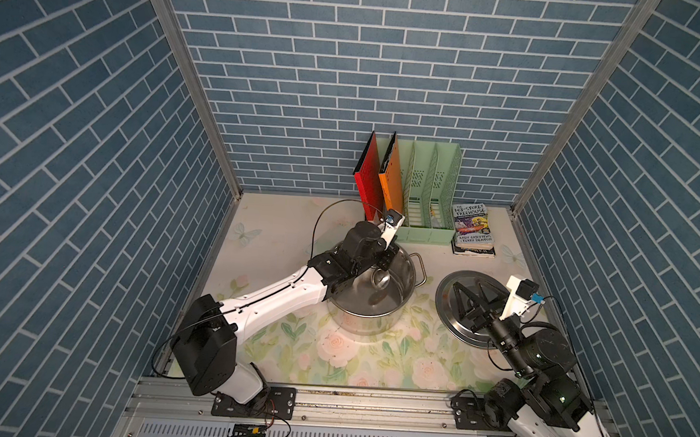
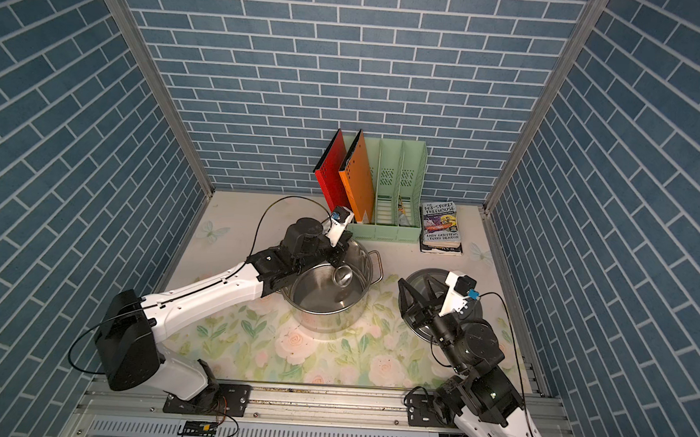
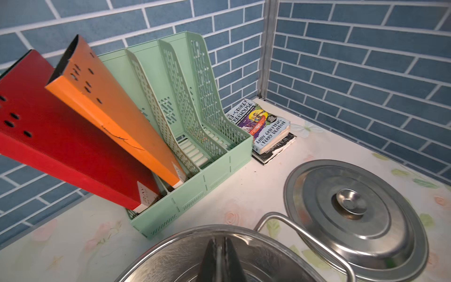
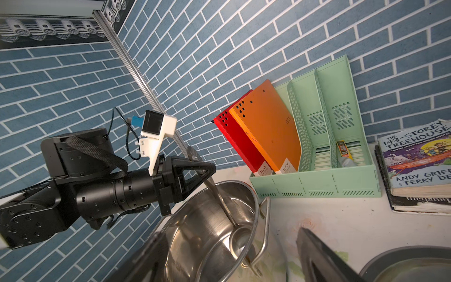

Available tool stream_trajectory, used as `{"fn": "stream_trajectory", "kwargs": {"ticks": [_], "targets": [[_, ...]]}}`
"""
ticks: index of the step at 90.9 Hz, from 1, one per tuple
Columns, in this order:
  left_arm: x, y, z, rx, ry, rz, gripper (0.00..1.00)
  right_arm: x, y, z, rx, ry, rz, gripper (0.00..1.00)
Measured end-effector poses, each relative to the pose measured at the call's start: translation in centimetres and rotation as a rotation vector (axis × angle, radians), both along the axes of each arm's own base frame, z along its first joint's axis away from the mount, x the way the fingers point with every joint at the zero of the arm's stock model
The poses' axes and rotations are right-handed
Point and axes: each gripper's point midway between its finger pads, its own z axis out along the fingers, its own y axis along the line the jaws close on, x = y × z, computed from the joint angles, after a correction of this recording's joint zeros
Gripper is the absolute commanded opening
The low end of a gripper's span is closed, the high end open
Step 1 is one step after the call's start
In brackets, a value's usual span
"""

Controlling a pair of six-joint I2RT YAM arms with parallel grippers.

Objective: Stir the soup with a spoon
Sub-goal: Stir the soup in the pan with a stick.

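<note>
**Spoon in the left gripper, bowl low in the pot**

The left gripper [image 4: 207, 171] is seen clamped fully on the thin handle of the spoon [image 4: 220, 197], near its upper end. The spoon's long axis is set steeply: handle up toward the back wall, bowl down inside the pot [image 4: 195, 232], on the side nearer the lid [image 1: 451, 305]. Only bare steel is seen inside. Whether the bowl touches the floor cannot be told. The right gripper [image 1: 470, 295] is spread wide above the lid, with nothing held. Stirring is judged to fall to 1 arm, the left.
</note>
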Motion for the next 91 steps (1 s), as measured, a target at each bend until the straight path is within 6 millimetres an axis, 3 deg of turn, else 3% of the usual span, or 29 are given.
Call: {"fn": "stream_trajectory", "kwargs": {"ticks": [24,41,73,91], "targets": [[-3.2,-2.9,0.1,-0.006,0.000,-0.098,0.00,0.0,0.0,0.0,-0.001,0.001,-0.003,0.87],[-5.1,-3.6,0.8,-0.014,-0.012,-0.128,0.00,0.0,0.0,0.0,-0.001,0.001,-0.003,0.87],[-9.1,1.4,0.4,-0.017,0.019,-0.101,0.00,0.3,0.2,-0.3,-0.008,0.010,-0.002,0.87],[-9.5,4.5,-1.2,0.029,0.046,-0.019,0.00,0.6,0.6,-0.4,-0.014,0.017,0.002,0.87]]}}
